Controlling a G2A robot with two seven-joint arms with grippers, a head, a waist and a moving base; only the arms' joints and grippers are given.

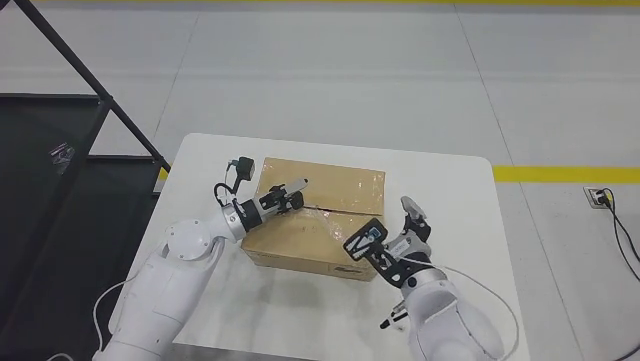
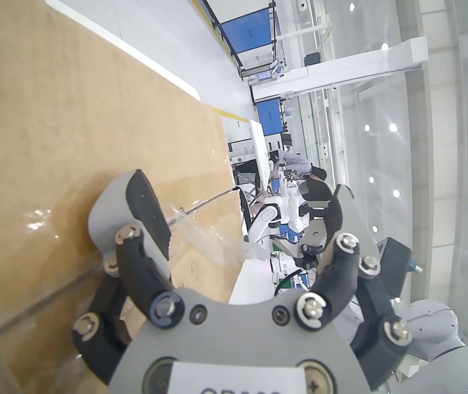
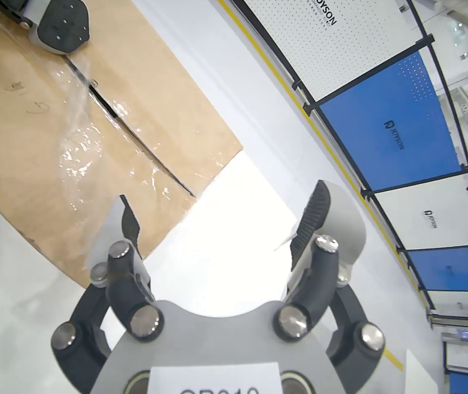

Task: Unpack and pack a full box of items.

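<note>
The cardboard box [image 1: 330, 201] keeps its contents hidden under closed flaps. Just ahead of the left claw [image 2: 242, 198], the crumpled clear tape [image 2: 217, 248] is partly covered by one of its fingers [image 2: 135, 207]; whether they touch cannot be told. Ahead of the right claw [image 3: 221, 202], the box runs off the picture's edge.
</note>
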